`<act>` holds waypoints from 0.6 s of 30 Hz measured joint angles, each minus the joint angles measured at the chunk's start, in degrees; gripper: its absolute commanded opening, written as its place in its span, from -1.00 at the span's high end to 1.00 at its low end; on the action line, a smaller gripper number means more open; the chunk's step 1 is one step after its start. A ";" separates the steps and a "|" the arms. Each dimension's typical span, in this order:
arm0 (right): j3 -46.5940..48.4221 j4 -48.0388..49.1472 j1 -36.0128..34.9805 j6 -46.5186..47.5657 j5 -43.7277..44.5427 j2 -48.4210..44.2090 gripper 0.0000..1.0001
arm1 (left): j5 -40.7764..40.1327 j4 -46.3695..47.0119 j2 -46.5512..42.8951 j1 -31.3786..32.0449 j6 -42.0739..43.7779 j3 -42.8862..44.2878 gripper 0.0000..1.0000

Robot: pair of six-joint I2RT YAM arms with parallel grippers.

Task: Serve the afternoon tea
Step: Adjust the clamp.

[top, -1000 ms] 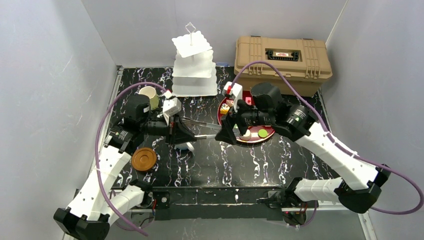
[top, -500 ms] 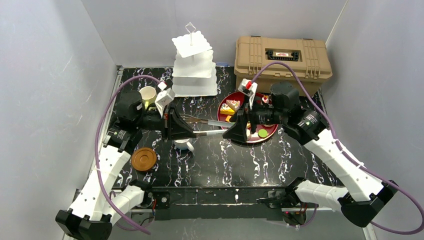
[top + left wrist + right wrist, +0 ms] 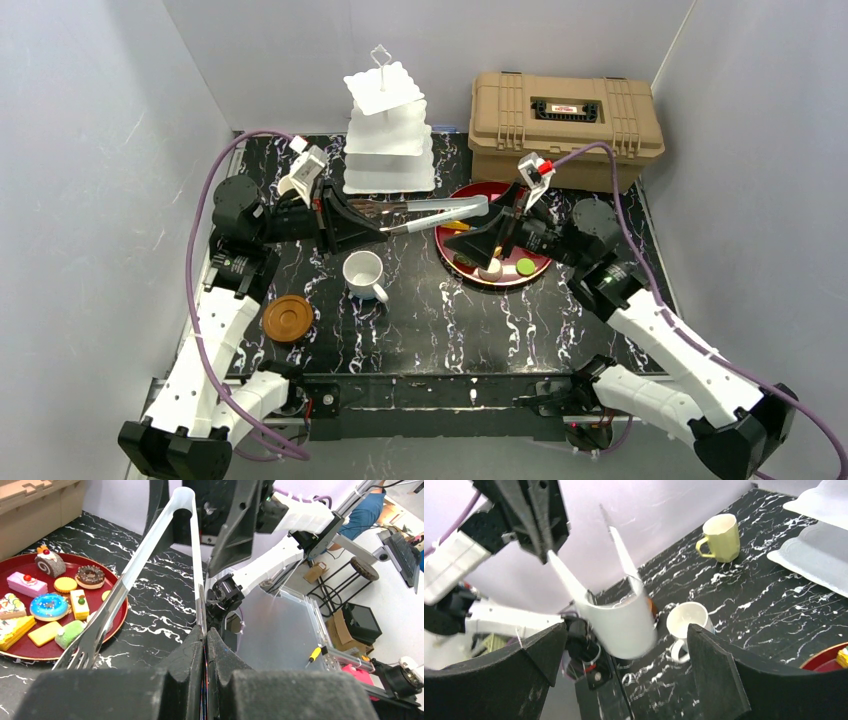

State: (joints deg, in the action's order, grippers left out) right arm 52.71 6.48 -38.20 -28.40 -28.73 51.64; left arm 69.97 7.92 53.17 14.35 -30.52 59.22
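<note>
The afternoon tea is not yet on its stand, and the step in hand looks like passing the tongs [image 3: 150,545] from one arm to the other. The left hand [image 3: 205,640] is pinched shut on the tip of one tongs arm, while the other arm's forked tip hangs free over the counter [image 3: 480,330]. The right hand [image 3: 624,632] is spread wide with the tongs' white bend between its fingers, not yet touching. To do this well, I judge the right hand should close squarely across the bend, low enough that both arms can be squeezed, and only then should the left let go; a skewed bite could let the tongs swing. Just under the tongs, the toy pastries [image 3: 48,606] lie on a red tray [image 3: 25,650] toward the counter's far right, in front of the tan case [image 3: 565,125] at the far right corner. The white cake stand [image 3: 388,140] is bare at the far edge. The white mug [image 3: 363,272] sits mid-counter, the yellow-green mug [image 3: 720,536] near the far left corner, and a brown coaster [image 3: 287,318] by the left edge.
</note>
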 measured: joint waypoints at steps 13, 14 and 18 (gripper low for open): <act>-7.61 40.15 0.00 -17.46 4.50 7.28 -0.97 | -3.04 3.50 0.00 0.00 -7.50 0.63 1.00; -7.61 42.12 0.00 -18.14 4.24 7.80 -0.97 | -3.15 3.67 0.00 0.00 -7.93 0.63 1.00; -7.61 48.35 -0.09 -20.46 2.58 9.90 -0.97 | -3.72 4.09 0.00 0.00 -9.88 0.63 1.00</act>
State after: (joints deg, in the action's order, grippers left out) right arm 45.10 54.83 -38.28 -48.86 -26.15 61.54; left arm 66.26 12.01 53.17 14.35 -40.40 59.86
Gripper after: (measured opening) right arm 0.983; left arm 0.024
